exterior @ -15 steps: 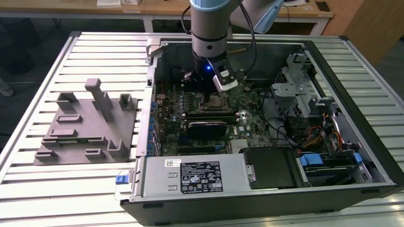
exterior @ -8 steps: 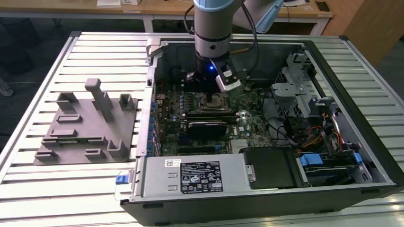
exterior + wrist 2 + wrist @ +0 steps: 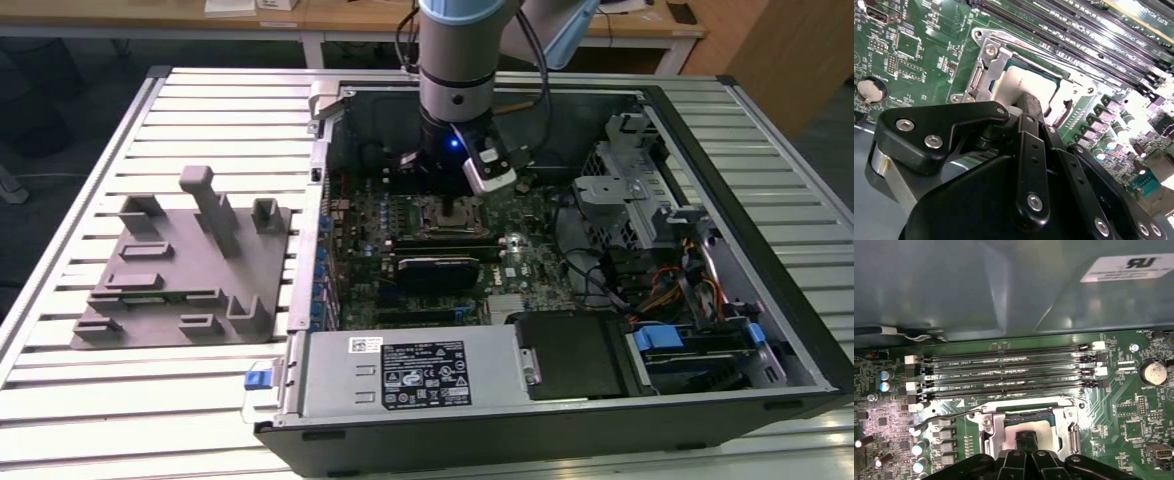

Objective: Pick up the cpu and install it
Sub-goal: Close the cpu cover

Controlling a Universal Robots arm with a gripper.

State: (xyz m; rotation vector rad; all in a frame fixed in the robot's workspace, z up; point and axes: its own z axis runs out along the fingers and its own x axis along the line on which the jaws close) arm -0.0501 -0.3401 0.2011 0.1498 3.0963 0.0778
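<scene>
cpu (image 3: 1013, 82) lies flat in the metal-framed socket (image 3: 985, 67) on the motherboard (image 3: 534, 275) — silvery top up, greenish rim showing along one edge in both wrist views. It looks seated square in the frame rather than tilted, though the far corners are hidden behind the claw.

Gripper (image 3: 1026, 440) is directly over the chip's middle. Its two black fingers are clenched together into one narrow tip with nothing pinched between them. In the second wrist view the tip looks to be on the metal top or just above it; contact cannot be confirmed. The closed tip probably serves to fit inside the frame and press or nudge the chip, not to carry it.

Computer case (image 3: 747, 200) lies on its side with the panel off, so the arm comes straight down onto the board. The wire lever (image 3: 949, 417) juts out beside the socket and looks unlatched — likely left that way so the chip can drop in. Memory slots (image 3: 1004, 372) run just beside the socket. The grey fixture (image 3: 174, 270) sits well apart on the slatted table (image 3: 80, 150).
</scene>
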